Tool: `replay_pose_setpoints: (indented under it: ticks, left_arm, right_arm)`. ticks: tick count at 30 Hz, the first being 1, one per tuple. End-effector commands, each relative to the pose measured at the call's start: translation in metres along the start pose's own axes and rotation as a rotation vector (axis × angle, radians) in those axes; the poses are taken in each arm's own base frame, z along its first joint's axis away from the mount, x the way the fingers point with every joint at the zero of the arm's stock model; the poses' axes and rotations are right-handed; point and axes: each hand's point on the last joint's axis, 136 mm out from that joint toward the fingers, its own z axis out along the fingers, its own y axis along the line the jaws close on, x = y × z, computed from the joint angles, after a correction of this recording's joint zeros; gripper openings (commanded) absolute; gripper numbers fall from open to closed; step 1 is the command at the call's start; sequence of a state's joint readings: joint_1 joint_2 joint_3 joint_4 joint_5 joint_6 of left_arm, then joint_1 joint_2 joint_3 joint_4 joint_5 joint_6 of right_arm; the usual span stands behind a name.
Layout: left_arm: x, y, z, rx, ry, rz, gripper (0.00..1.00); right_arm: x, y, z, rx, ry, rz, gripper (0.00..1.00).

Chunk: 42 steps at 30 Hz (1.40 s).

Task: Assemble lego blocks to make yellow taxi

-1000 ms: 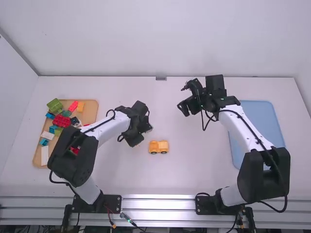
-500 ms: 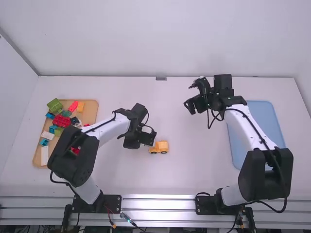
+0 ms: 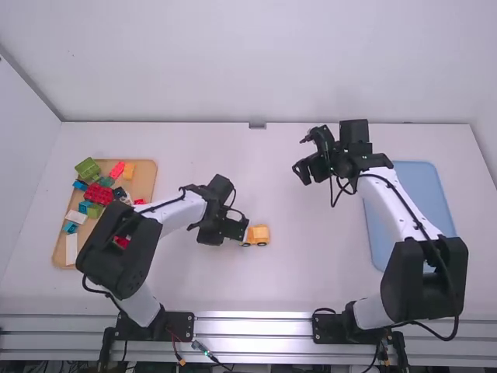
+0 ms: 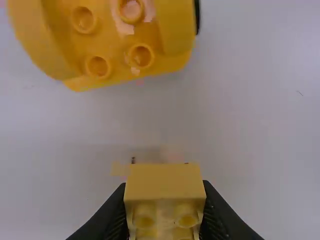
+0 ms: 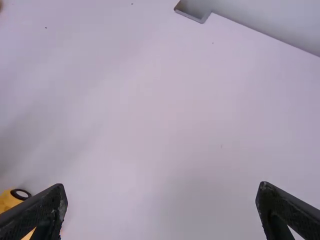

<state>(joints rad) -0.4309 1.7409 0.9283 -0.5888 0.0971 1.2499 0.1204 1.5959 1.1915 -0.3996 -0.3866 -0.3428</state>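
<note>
A tan tray lies on the white table at the left of the frame, loaded with toy blocks in a loose jumble. At its upper end sit a green block, a pinkish-red block and an orange-yellow block. Below these come a large red block, a dark block with white on it and a few blue and green pieces. Along the tray's left side are a small white block, a blue block and, toward the bottom, a long white block. Part of the tray is hidden behind the left arm.

At the right of the frame is a second container, a pale blue tray, partly covered by the right arm.

The yellow taxi body stands on the table, just below the middle of the frame, outside both trays. Black wheels show along its lower side. The left gripper is close beside its left end, its fingers closed on a small yellow block with studs. The wrist view shows a gap between that block and the taxi body.

The right gripper hangs above the middle of the frame, right of centre, fingers spread wide with nothing between them.
</note>
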Motion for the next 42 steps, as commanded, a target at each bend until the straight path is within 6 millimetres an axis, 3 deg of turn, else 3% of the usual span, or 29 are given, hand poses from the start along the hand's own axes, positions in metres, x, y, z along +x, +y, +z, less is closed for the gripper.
replay_pose_setpoints:
  ticks: [1,14,15,16,20,22,27,30,31,33,38,42]
  left_arm:
    - [0.000,-0.004,0.003,0.019,-0.010,-0.029,0.11]
    - [0.002,0.004,0.003,-0.016,0.003,-0.090,0.63]
    - [0.002,0.004,0.003,-0.018,0.002,-0.085,0.76]
    - [0.002,0.004,0.003,-0.017,0.002,-0.081,1.00]
    - [-0.001,0.015,0.000,-0.059,0.013,-0.081,0.99]
    - [0.004,0.034,-0.008,-0.129,0.057,-0.149,0.99]
    - [0.010,0.054,-0.027,-0.204,0.106,-0.354,0.99]
    - [0.004,0.048,-0.036,-0.146,0.095,-0.296,0.99]
    - [-0.007,0.033,-0.044,-0.043,0.033,-0.130,0.99]
    - [-0.016,0.024,-0.053,0.013,-0.037,-0.026,0.99]
    - [-0.024,0.030,-0.069,0.010,-0.224,-0.015,0.99]
    - [-0.025,0.023,-0.077,0.028,-0.437,0.054,0.99]
  right_arm:
    - [-0.001,0.002,-0.005,-0.002,-0.010,0.004,0.99]
    - [0.000,0.008,-0.003,-0.013,-0.002,-0.007,0.99]
    - [0.000,0.008,-0.003,-0.013,-0.002,-0.006,0.99]
    - [0.000,0.008,-0.003,-0.013,-0.002,-0.007,0.99]
    - [0.000,0.008,-0.003,-0.013,-0.002,-0.003,0.99]
    - [0.000,0.008,-0.003,-0.013,-0.002,-0.003,0.99]
    - [0.004,0.010,-0.003,-0.022,0.013,0.004,0.99]
    - [0.004,0.010,-0.003,-0.021,0.013,0.004,0.99]
    - [0.004,0.010,-0.003,-0.021,0.013,0.001,0.99]
    - [0.004,0.008,-0.004,-0.019,0.012,0.003,0.99]
    - [0.006,0.001,-0.006,-0.004,0.013,0.018,0.99]
    - [0.006,0.002,-0.006,-0.009,0.015,0.017,0.99]
